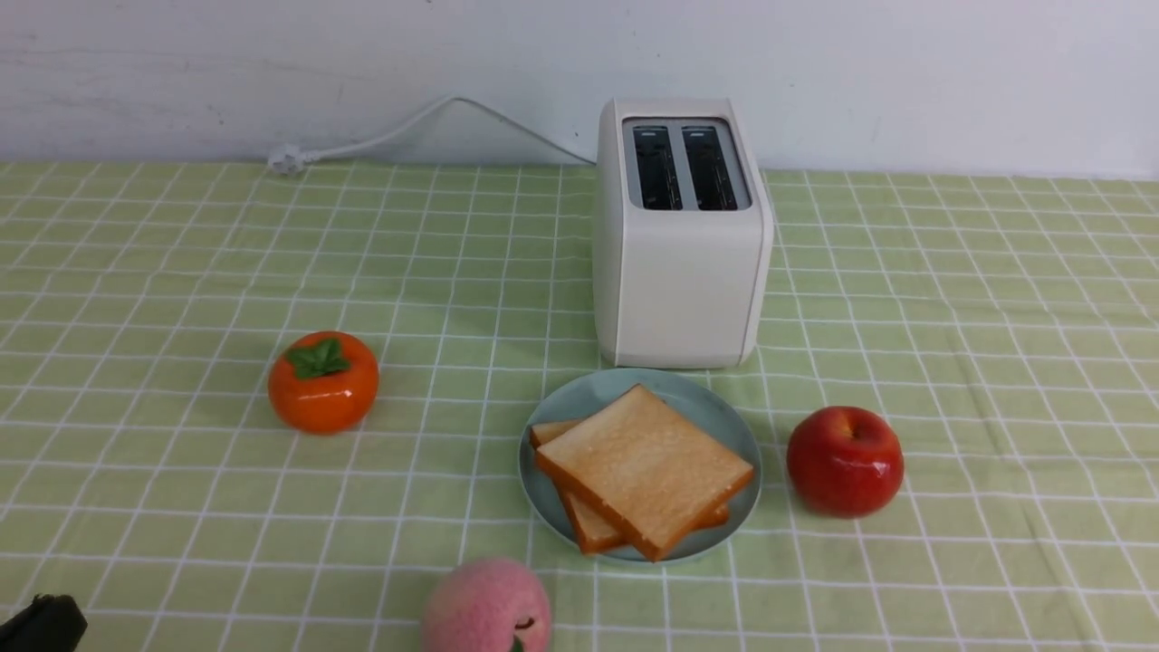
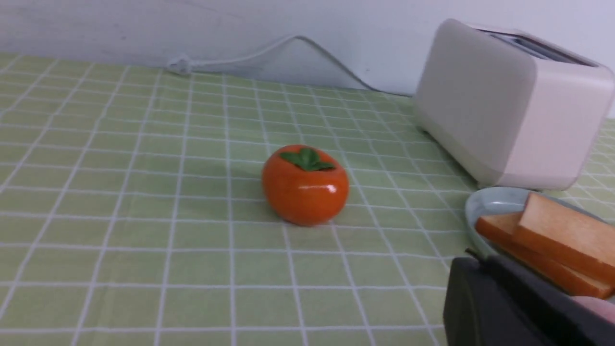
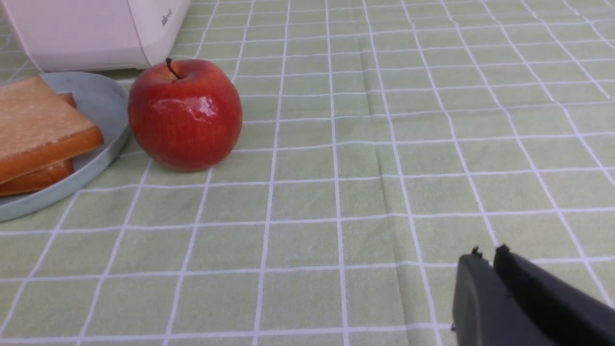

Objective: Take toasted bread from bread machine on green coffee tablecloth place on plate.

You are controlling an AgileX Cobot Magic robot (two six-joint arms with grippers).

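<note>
- Looks like the job's basically wrapped: both toast slices (image 1: 645, 466) are stacked on the plate (image 1: 715, 407), top one skewed so a corner of the lower one pokes out.
- The plate sits right in front of the toaster (image 1: 681, 235), nearly touching its base. Both toaster slots look dark and empty.
- Left gripper (image 2: 473, 262) is pressed together, holding nothing, up above the table, well off to the plate's near-left.
- Right gripper (image 3: 486, 253) has its fingers all but together, nothing between them, well off to the plate's right, past the apple (image 1: 845, 460).
- My guess for next: nothing left to grab, so just pull both arms clear without bumping the plate or the fruit around it.
</note>
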